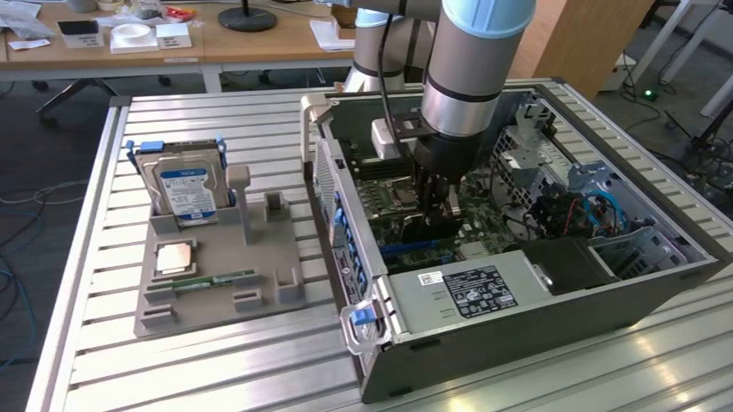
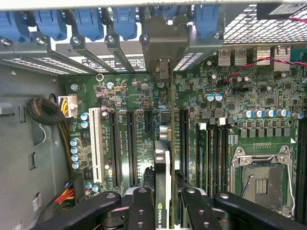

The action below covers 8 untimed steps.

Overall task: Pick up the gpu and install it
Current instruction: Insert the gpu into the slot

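Since the gripper (image 2: 168,203) is clenched on the gpu (image 2: 163,167), one finger on each face, the card stands edge-on right at the wrist, with nothing between the two. Its long axis runs away from the gripper, parallel to the long black slots (image 2: 130,143) on the motherboard (image 2: 230,96). The alignment that matters is therefore sideways: the card's thin lower edge against the slot beneath it. From the wrist view that edge lies just beside one of those slots; whether it has entered a slot I cannot tell. Farther along, the card's silvery bracket (image 2: 160,52) reaches the rear wall, among the row of blue latches (image 2: 86,24). The empty CPU socket (image 2: 261,177) sits well apart to one side. In the exterior view the gripper (image 1: 435,210) stands deep inside the open case (image 1: 550,318), which rests on the table (image 1: 172,378). Beyond the case, toward the exterior view's left, a grey tray (image 1: 218,305) holds the hard drive (image 1: 187,190) upright.
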Tool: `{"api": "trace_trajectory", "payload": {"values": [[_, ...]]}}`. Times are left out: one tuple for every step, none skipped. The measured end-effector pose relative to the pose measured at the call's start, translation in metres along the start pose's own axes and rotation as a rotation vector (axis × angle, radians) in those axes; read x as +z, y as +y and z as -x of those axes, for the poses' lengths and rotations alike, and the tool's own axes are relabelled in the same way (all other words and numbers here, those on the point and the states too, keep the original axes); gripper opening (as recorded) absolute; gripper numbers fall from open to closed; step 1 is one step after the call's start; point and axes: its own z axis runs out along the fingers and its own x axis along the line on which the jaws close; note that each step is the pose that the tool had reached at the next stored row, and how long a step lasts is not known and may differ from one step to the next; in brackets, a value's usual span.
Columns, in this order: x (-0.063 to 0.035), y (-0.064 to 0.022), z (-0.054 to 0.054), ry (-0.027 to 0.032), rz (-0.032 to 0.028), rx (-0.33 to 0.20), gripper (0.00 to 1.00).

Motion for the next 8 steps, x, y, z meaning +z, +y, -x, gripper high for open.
{"api": "trace_trajectory", "payload": {"values": [[0.0000, 0.0000, 0.0000, 0.0000, 0.0000, 0.000, 0.26], [0.0003, 0.0000, 0.0000, -0.0001, 0.0000, 0.000, 0.26], [0.0013, 0.0000, 0.0000, -0.0003, -0.0001, 0.000, 0.26], [0.0017, 0.0000, 0.0000, 0.0000, 0.0000, 0.000, 0.26], [0.0017, 0.0001, 0.0000, 0.0000, 0.0000, 0.000, 0.26], [0.0017, 0.0001, 0.0000, 0.0000, 0.0000, 0.000, 0.26], [0.0017, 0.0001, 0.0000, 0.0000, 0.0000, 0.000, 0.26], [0.0017, 0.0001, 0.0000, 0.0000, 0.0000, 0.000, 0.26]]}}
